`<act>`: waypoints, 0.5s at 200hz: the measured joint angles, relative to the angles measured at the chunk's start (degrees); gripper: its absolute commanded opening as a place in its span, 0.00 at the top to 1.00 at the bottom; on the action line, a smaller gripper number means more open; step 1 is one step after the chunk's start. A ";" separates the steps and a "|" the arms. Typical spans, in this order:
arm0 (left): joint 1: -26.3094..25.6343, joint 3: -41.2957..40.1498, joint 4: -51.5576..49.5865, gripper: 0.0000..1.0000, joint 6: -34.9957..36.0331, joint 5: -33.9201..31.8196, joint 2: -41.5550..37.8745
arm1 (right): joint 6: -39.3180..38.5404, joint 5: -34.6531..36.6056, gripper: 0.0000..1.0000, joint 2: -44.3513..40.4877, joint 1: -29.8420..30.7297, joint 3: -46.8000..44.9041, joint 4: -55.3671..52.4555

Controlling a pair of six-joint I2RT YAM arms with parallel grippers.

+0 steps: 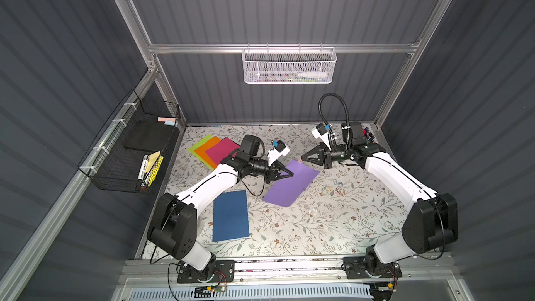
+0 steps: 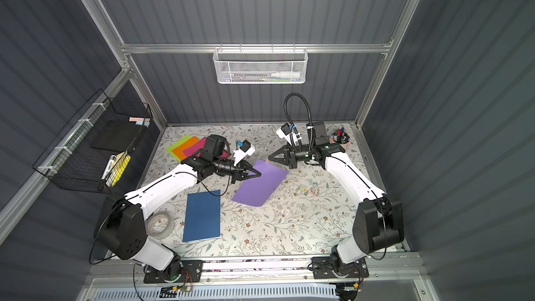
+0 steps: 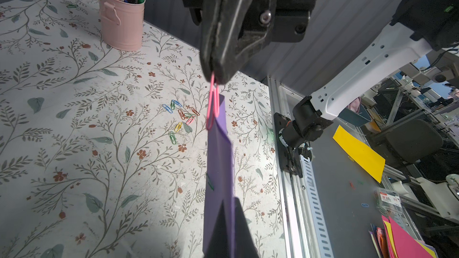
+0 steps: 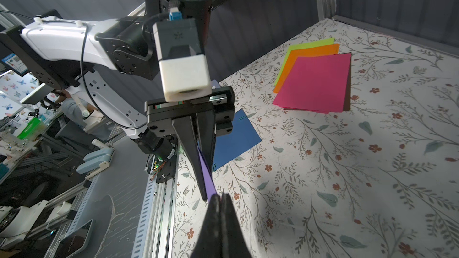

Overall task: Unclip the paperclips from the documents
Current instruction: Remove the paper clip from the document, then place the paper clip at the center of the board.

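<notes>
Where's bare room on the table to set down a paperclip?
Bare table at the front, between the blue sheet and the right arm. Crowded: the loose paperclips beside the purple sheet, and the coloured stack at the far left corner.

purple sheet (image 1: 292, 183): matt paper, smooth
pink paperclip (image 3: 213, 105): glossy coated wire
my right gripper (image 3: 214, 75): matt black plastic, pads look rough
tabletop (image 3: 74, 120): floral print, smooth, slight sheen
pen cup (image 3: 121, 26): pink painted metal

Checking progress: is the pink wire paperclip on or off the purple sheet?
On: the pink wire paperclip, pinched by the right hand, straddles the purple paper sheet.
</notes>
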 measured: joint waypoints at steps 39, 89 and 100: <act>0.00 0.00 -0.37 1.00 0.13 -1.38 0.11 | 6.01 9.31 1.00 -1.18 -4.00 -2.43 2.71; 0.00 0.00 2.34 1.00 -1.25 -3.96 -2.71 | 13.11 26.12 1.00 -3.80 -8.76 -14.05 1.14; 0.00 0.00 3.32 1.00 -1.66 -4.20 -3.74 | 14.36 29.83 1.00 -3.80 -8.68 -16.11 -0.28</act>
